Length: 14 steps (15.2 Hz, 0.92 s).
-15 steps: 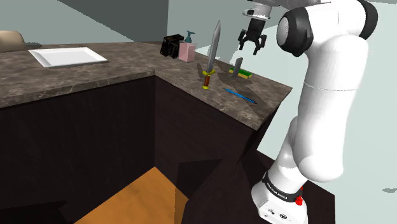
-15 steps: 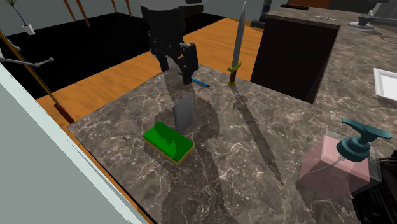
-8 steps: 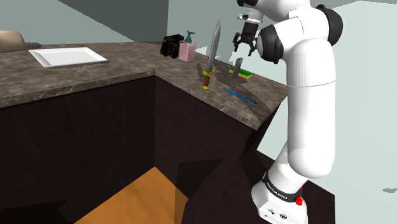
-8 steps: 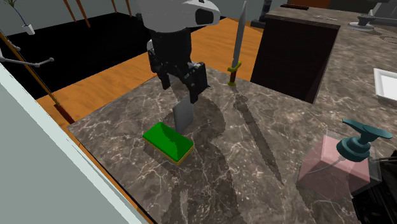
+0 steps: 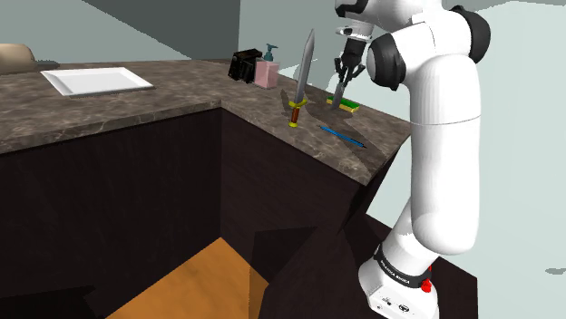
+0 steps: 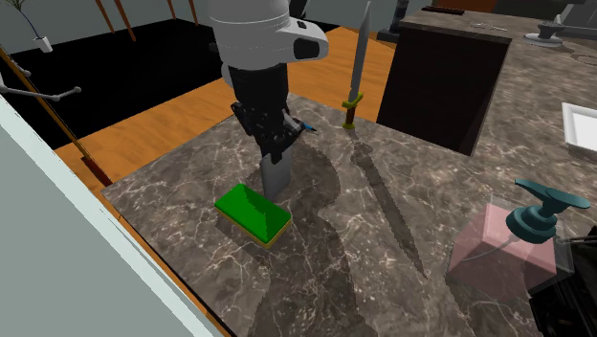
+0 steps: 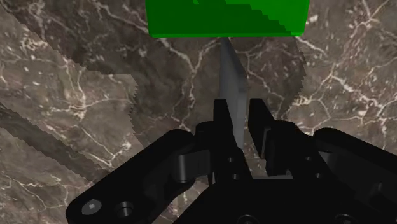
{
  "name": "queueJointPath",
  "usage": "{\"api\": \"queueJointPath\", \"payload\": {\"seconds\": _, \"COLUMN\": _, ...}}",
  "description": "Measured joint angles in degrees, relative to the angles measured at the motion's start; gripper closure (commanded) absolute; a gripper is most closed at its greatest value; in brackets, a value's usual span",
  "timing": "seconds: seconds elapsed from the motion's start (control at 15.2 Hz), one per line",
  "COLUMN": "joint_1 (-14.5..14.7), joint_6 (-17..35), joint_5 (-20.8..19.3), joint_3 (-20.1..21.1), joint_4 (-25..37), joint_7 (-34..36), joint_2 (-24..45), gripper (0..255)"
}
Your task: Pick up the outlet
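The outlet (image 6: 276,178) is a thin grey plate standing on edge on the dark marble counter (image 6: 383,268), right beside a green sponge (image 6: 252,213). My black gripper (image 6: 276,148) comes down on it from above and its fingers clasp the plate's upper edge. In the wrist view the grey outlet (image 7: 231,89) runs between the two fingertips of the gripper (image 7: 238,113), with the green sponge (image 7: 229,16) just beyond it. From the shoulder view the gripper (image 5: 340,82) sits on top of the outlet (image 5: 337,96) near the counter's far corner.
A long dagger (image 5: 302,77) stands upright close to the outlet, and a blue pen (image 5: 342,135) lies near the counter edge. A pink soap dispenser (image 5: 267,68) and a black box stand further back. A white tray (image 5: 95,80) lies at the shoulder view's left.
The gripper has come down from above the counter onto the outlet, and its fingers have gone from wide apart to closed around the plate's top edge.
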Motion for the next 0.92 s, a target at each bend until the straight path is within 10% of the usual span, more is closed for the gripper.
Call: {"api": "queueJointPath", "payload": {"seconds": 0.92, "joint_1": -3.3, "joint_6": -5.2, "joint_5": 1.0, "joint_3": 0.8, "joint_4": 6.7, "joint_7": 0.5, "joint_2": 1.1, "gripper": 255}}
